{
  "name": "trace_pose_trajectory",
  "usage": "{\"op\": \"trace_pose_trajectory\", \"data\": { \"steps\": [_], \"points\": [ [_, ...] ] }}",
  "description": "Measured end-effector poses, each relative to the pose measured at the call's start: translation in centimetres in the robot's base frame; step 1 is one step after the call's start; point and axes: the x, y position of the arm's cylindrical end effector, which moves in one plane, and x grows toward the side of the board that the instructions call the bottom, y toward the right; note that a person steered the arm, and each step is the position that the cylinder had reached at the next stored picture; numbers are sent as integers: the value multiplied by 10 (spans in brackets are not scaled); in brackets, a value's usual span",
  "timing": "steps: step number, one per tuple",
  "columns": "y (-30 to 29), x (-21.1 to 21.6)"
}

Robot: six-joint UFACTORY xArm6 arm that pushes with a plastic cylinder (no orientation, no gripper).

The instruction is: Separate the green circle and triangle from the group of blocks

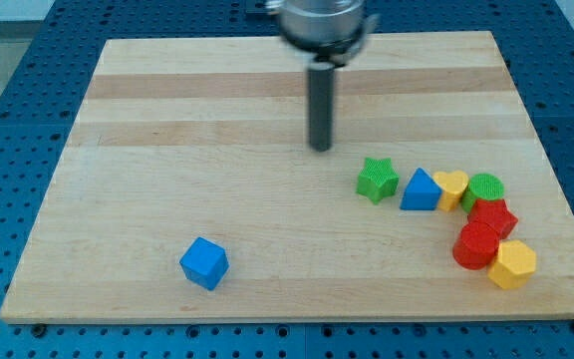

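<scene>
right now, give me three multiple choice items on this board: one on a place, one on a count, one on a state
1. Where is my tip relative to the green star?
A. toward the view's top and left of it
B. toward the view's bottom and right of it
C. resting on top of it

2. How many red blocks are on the board?
A. none
B. two
C. four

3. What is the state of the blue cube?
A. pressed against the blue triangle
B. stacked on a yellow block
C. alone, apart from the other blocks

Answers:
1. A, the tip ends above and left of the star, with bare wood between them.
2. B, two red blocks sit in the cluster at the view's right.
3. C, the cube lies at the view's lower left, far from the blue triangle and its cluster.
</scene>
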Motion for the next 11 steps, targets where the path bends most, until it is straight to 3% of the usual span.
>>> {"op": "trace_pose_trajectory", "data": {
  "steps": [1, 2, 3, 4, 5, 7, 9, 11],
  "points": [
    [118, -3],
    [226, 30],
    [273, 85],
    [263, 119],
    [231, 122],
    [140, 82],
    [136, 109],
    [75, 109]
  ]
}}
